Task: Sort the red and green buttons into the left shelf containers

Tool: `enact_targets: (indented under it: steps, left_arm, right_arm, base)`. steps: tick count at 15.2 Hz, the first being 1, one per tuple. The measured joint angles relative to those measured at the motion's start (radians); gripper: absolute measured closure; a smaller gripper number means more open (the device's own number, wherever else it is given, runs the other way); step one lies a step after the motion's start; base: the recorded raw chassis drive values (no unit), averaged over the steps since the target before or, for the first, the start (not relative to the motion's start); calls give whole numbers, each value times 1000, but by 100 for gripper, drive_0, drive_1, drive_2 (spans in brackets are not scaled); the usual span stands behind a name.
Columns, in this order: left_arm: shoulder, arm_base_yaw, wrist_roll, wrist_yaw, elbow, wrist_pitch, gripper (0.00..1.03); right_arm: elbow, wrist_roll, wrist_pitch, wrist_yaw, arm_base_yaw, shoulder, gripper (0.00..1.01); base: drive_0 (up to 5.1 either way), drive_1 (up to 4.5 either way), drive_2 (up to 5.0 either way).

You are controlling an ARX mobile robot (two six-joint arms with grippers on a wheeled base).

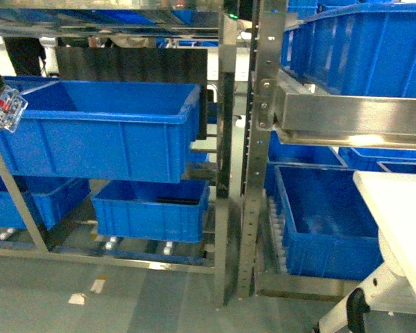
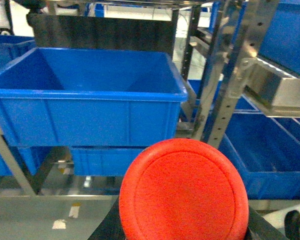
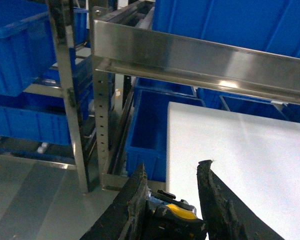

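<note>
Nearest your left wrist camera: the round red cap of the mushroom-head push button [image 2: 184, 191], filling the lower middle of that view. Dark parts of the left gripper [image 2: 182, 227] show just under and beside the cap, so the left fingers look closed around the red button, though the fingers themselves are mostly hidden by it.

Beyond the cap, slightly left, you see the large deep blue plastic bin [image 2: 85, 105] on the upper level of the left metal shelf; its inside looks bare. The button is in front of this bin and outside it, below rim height in the wrist view. In the head view the same bin [image 1: 100, 132] sits left of centre, with a smaller blue bin [image 1: 152, 211] on the level beneath it. A clear-and-red fitting shows at the far left edge of the head view; you cannot tell what it is.

Moving right: the perforated steel upright [image 1: 253, 173] divides the left shelf from the right one. Right of it, a steel crossbar [image 1: 353, 118] runs under more blue bins.

Far right: the white desk [image 1: 399, 208] comes in at the lower corner of the head view. In the right wrist view the right gripper [image 3: 170, 185] hovers at the desk's edge, its two black fingers [image 3: 135, 192] closed on a yellow-and-black item between them. The green button does not show clearly in any view.
</note>
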Motion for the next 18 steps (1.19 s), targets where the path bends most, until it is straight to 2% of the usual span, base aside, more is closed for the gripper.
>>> enact_targets:
  steps: [5,13,18]
  left_arm:
    - [-2,3,0,-5,0,4,79]
    - [-2,1,0,-3,0,3,79]
    - [-2,3,0,-5,0,5,79]
  right_arm:
    - [0,0,0,-2,0,0,73]
    - [0,0,-1,-2,0,0,73]
    - [1,0,1,-5,0,0,73]
  base:
    - [-452,404,77]
    - [-390,468,-43]
    - [-128,416,-331]
